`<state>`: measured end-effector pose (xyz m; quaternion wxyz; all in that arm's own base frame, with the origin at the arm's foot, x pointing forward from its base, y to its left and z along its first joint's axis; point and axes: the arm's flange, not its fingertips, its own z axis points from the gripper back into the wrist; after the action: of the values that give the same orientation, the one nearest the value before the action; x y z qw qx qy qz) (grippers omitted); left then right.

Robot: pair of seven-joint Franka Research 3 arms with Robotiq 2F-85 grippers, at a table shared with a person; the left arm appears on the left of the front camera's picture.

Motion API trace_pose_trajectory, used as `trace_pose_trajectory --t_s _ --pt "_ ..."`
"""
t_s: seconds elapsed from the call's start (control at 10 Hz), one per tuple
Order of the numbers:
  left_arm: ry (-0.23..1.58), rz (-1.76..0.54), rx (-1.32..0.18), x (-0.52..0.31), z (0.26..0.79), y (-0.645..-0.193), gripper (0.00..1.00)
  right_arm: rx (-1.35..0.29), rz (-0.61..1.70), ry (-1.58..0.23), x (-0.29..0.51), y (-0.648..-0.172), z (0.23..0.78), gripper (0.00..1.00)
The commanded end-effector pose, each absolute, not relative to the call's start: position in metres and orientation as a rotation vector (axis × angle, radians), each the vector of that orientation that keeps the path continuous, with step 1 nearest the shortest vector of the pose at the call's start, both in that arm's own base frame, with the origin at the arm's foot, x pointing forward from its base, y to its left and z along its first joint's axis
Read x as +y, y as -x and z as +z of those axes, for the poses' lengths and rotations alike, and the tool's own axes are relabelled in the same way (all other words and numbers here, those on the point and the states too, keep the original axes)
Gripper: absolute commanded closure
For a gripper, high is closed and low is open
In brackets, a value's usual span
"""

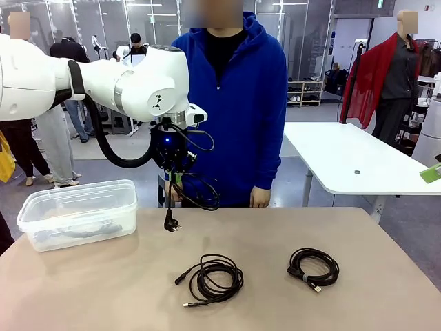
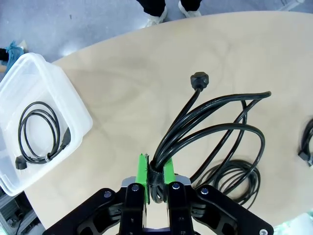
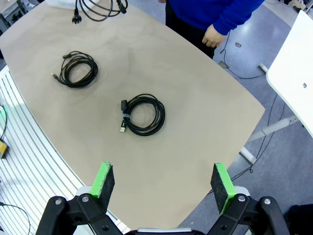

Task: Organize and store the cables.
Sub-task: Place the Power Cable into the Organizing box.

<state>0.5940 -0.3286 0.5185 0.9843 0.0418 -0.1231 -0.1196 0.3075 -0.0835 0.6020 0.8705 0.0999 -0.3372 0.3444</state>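
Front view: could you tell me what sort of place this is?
Probably an open robotics lab: a white robot arm at a work table, a white desk behind, other people beyond.

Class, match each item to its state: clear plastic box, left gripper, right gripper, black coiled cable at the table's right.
1. clear plastic box
2. left gripper
3. right gripper
4. rightmost black coiled cable

A. open, holding nothing
B. lying on the tan table
C. shut on a black power cord
D. contains one thin black coiled cable

Pairs: 1-D, 2-C, 3-A, 4-B
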Motion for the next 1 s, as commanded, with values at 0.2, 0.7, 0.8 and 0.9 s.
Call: trace_pose_trajectory --t_s 0.2,0.7,0.8,0.9 --pt "-0.083 -0.24 -0.248 -0.329 0.519 -0.594 0.85 -0.708 0.727 -0.214 -0.085 -0.307 0.601 0.0" --pt "-0.042 -0.199 -0.345 -0.249 0.578 -0.586 0.85 -0.708 0.727 -0.214 -0.085 -0.307 0.601 0.0" --pt "-0.04 -0.169 -0.356 -0.23 0.578 -0.587 0.85 -0.708 0.727 -0.214 -0.085 -0.307 0.601 0.0" --pt "-0.032 -0.13 -0.36 -0.207 0.576 -0.587 0.85 -0.708 0.727 -0.214 -0.085 -0.307 0.601 0.0"
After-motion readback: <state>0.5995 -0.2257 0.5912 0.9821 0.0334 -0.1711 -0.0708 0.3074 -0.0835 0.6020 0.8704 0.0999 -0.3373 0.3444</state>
